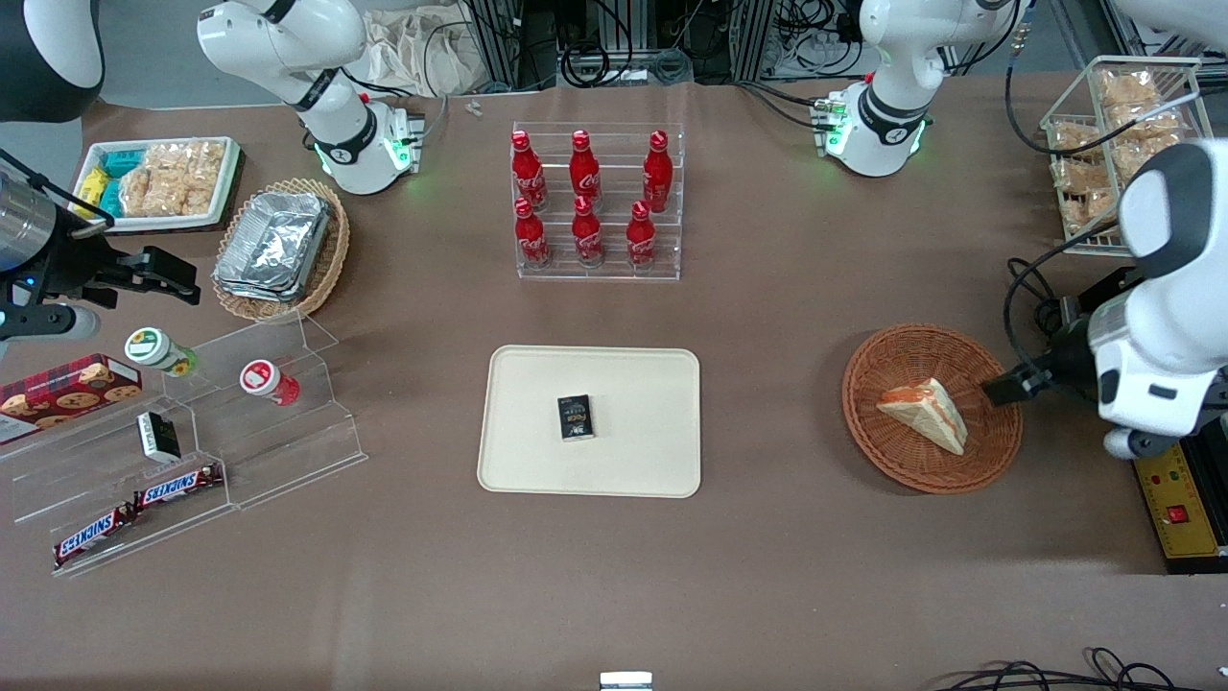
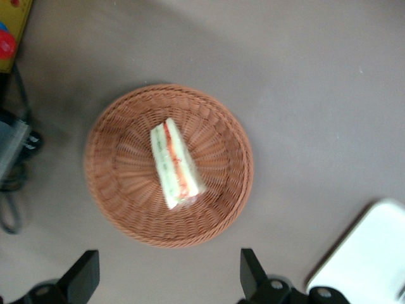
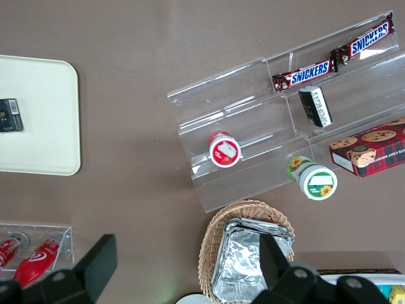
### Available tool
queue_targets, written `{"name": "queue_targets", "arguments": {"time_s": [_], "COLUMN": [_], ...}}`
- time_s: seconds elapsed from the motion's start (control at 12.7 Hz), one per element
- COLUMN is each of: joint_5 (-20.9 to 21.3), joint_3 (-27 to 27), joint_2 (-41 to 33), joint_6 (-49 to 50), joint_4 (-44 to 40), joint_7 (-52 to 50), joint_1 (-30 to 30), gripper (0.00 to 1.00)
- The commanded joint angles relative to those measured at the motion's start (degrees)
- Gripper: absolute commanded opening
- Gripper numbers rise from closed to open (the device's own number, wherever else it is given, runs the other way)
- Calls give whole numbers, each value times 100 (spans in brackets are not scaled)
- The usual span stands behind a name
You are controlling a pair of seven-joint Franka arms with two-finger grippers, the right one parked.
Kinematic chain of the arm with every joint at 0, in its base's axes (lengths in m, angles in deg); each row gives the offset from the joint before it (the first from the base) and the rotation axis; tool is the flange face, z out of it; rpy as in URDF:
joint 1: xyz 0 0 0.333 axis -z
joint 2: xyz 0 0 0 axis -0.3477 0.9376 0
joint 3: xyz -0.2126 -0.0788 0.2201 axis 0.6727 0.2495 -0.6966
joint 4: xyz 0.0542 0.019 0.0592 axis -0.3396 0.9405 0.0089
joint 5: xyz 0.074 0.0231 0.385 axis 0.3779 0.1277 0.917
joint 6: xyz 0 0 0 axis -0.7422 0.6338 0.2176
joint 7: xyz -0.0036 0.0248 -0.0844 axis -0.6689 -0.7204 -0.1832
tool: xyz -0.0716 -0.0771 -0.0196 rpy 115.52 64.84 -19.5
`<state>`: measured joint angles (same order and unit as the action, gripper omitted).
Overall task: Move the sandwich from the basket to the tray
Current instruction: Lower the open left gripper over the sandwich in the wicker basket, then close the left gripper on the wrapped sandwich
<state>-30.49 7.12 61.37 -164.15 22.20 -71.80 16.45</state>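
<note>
Wicker basket (image 2: 126,202) — gripper (image 2: 168,278) above, spread.

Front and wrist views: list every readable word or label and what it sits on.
"SNICKERS": two chocolate bars on the clear acrylic step shelf.
Coca-Cola script: six red bottles, too small to read letter by letter.
Black packet on the tray: print unreadable.
Cookie box: lettering blurred.
Sandwich, basket: no text.
Pincer, open above the basket: no markings.
</note>
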Motion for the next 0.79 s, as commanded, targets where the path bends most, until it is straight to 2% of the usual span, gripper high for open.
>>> {"name": "queue_targets", "arguments": {"time_s": [0.0, 0.24, 0.71], "joint_5": [82, 82, 91], "joint_3": [-2, -19, -54], "joint_2": [-102, 292, 548], "joint_6": [-1010, -1329, -2445], "joint_4": [819, 1013, 1760], "joint_7": [-850, -904, -948], "joint_1": [30, 21, -23], "gripper": [100, 100, 100]}}
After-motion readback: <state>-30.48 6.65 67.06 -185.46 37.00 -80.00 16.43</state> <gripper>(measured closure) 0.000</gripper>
